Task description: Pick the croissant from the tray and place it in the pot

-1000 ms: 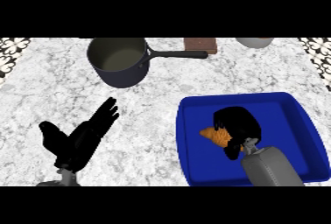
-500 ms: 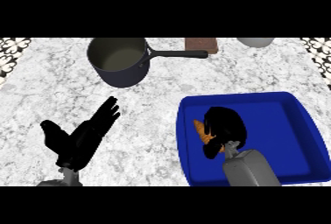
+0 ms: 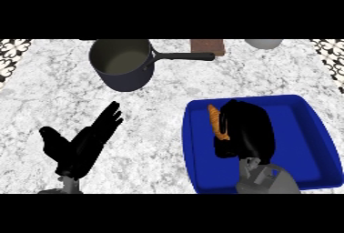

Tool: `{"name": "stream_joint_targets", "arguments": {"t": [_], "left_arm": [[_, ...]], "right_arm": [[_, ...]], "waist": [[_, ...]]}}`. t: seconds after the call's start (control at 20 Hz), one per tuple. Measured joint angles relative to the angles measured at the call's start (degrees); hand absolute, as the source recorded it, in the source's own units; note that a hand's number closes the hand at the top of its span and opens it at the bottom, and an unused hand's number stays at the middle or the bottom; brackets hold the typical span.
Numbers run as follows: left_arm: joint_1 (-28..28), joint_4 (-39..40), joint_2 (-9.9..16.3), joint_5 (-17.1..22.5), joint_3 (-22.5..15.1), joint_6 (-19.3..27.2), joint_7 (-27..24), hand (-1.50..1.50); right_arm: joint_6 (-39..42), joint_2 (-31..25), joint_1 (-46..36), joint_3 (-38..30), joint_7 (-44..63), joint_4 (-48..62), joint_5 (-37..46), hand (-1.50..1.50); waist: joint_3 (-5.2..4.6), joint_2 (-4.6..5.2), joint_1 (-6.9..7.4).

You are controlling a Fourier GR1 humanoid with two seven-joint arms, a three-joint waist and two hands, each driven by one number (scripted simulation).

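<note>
An orange-brown croissant (image 3: pixel 215 121) shows at the left side of my right hand (image 3: pixel 245 132), whose fingers curl round it above the blue tray (image 3: pixel 310 136). Part of the croissant is hidden by the hand. The dark pot (image 3: pixel 123 63) with a long black handle stands at the back left of the counter, well apart from the tray. My left hand (image 3: pixel 84 143) rests open at the lower left, fingers pointing up and to the right.
A brown block (image 3: pixel 207 46) lies behind the pot's handle at the back edge. A grey bowl (image 3: pixel 263 43) sits at the back right. Marble counter lies between the tray and the pot.
My right hand has shifted left and toward the back with the croissant in it, and the croissant now stands more upright. The left hand has not moved.
</note>
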Motion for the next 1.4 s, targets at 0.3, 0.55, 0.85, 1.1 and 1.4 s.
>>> {"name": "stream_joint_targets", "arguments": {"t": [0.3, 0.55, 0.85, 1.1, 1.4], "left_arm": [[0.0, 0.2, -0.3, -0.2, -0.1, -0.2, -0.2, 0.0], [-0.8, 1.8, -0.5, 0.0, 0.3, -0.9, -0.8, 0.0], [-0.5, 1.2, -0.4, 0.0, 0.4, -1.5, -0.6, 0.0], [-0.6, 1.2, -1.1, -1.1, -0.5, -1.2, -0.9, 0.0], [-1.8, 1.9, -1.3, -0.7, 0.1, -1.4, -0.5, 0.0]], "right_arm": [[4.5, 0.1, -8.5, -2.0, 1.1, -9.2, -1.6, 1.5], [3.7, 0.4, -19.2, -4.6, 4.5, -8.8, -8.6, 1.5], [0.9, 0.5, -34.1, -9.7, 6.9, 0.9, -14.4, 1.5], [-4.5, 0.3, -41.7, -14.0, 3.1, 14.9, -16.1, 1.5], [-12.5, 0.5, -51.1, -16.4, -2.7, 33.6, -17.4, 1.5]], "waist": [[0.0, 0.08, 0.36], [-0.01, 0.19, 0.81], [-0.01, 0.25, 1.25], [-0.01, 0.42, 1.52], [-0.02, 0.63, 2.07]]}}
